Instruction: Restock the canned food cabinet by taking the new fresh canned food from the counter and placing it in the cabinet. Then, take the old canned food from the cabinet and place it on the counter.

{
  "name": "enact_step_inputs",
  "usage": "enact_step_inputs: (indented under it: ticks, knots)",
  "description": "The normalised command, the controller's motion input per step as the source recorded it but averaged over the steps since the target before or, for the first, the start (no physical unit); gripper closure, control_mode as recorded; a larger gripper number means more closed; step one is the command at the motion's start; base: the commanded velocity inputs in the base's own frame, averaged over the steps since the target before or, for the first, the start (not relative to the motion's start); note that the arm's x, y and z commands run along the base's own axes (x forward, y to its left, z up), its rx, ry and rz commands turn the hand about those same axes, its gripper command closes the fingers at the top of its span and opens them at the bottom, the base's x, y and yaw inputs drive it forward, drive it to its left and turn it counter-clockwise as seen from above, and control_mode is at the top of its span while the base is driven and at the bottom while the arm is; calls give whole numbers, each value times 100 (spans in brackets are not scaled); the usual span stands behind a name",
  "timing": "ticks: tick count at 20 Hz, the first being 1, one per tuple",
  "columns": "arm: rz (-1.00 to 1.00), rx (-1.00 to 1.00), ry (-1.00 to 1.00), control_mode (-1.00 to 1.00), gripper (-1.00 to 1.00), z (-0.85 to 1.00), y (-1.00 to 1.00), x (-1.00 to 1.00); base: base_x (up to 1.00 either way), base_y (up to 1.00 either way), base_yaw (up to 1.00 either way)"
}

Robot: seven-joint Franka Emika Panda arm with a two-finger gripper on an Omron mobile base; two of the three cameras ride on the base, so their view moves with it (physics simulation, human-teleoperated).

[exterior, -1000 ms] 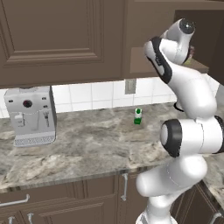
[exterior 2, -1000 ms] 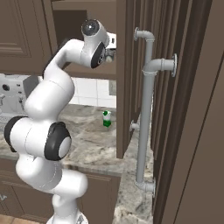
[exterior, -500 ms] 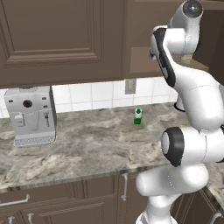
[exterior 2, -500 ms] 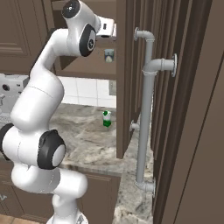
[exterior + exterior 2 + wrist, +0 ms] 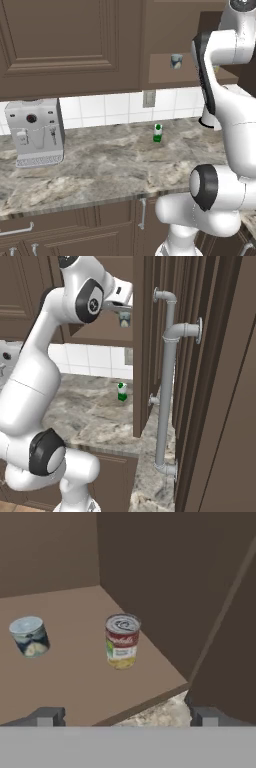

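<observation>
now that the new fresh canned food [image 5: 29, 636] stands on the cabinet [image 5: 75, 672] shelf, half my job looks done. my gripper [image 5: 122, 714] hangs spread and empty before the old canned food [image 5: 121, 640], not yet moved to the counter [image 5: 115, 165].
</observation>
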Motion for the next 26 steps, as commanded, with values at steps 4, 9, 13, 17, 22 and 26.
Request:
enact_step_inputs:
  ticks: [4,9,13,17,22,26]
  knots:
    - [-10,13,0,-100,-100,-20,-37,-19,0,0,0]
    - [-9,12,0,-100,-100,-15,-18,10,0,0,0]
    - [-9,14,0,-100,-100,-18,-3,24,0,0,0]
    - [-8,14,0,-100,-100,-19,-1,28,0,0,0]
    - [-3,8,0,-100,-100,-11,0,36,0,0,0]
    - [0,0,0,-100,-100,-9,-1,43,0,0,0]
